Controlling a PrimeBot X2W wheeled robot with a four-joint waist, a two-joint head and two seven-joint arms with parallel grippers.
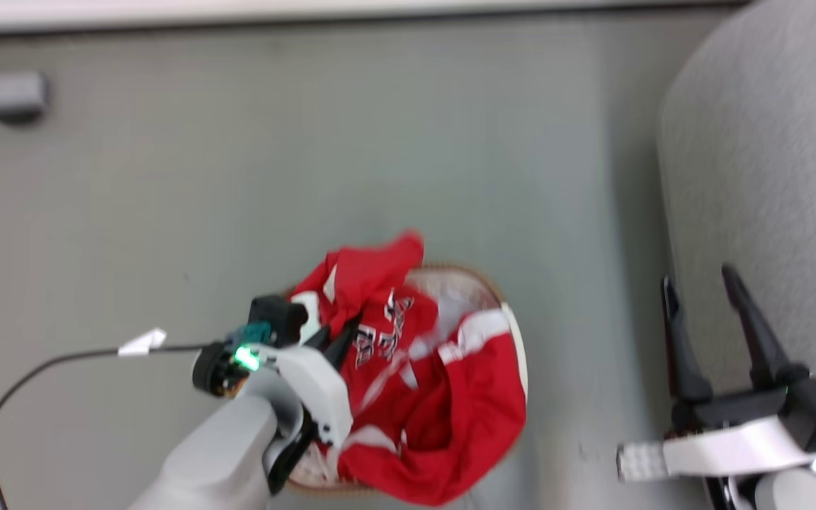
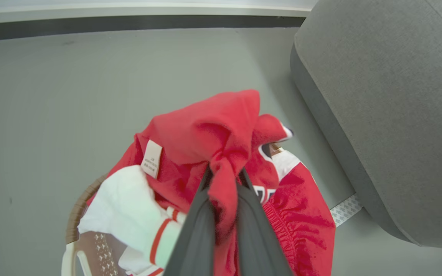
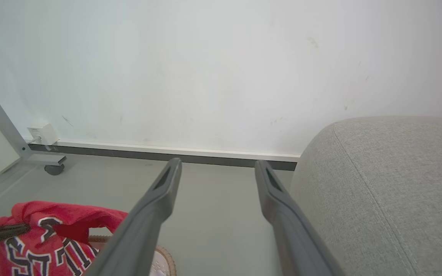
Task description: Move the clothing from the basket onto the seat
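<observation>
Step in hand: the left gripper (image 2: 225, 174) is lifting a bunch of the clothing (image 1: 450, 397) up out of the basket (image 2: 77, 211) - the carry across to the seat (image 1: 769, 177) isn't done yet, by the look of it.

Left pincer: fingers clamped together on a fold of red fabric, which bunches up over the tips and hangs down between them.

Where the clothing is: mostly heaped in the basket near 6 o'clock of the head view, with one side spilling over the rim at about 4 o'clock. Only the pinched part is raised.

One garment or two: hard to call, the head view is smeared. It could be a couple tangled together.

Seat: off at 3 o'clock in the head view, well apart from the basket, with bare floor (image 1: 238, 177) between them.

Doing it well: go straight up first, until the hanging part clears the rim, otherwise the basket probably gets dragged or tipped. Then swing toward 3 o'clock, keep the pinch tight, and let go well in from the seat's rounded edge so nothing slides off.

Left arm pose: the pale forearm comes in from 7 o'clock and the fingers point toward roughly 1 o'clock, over the basket's 9 o'clock side.

Right gripper (image 1: 697, 280): fingers spread wide with nothing between them - pointing to 12 o'clock, just beside the seat's edge.
</observation>
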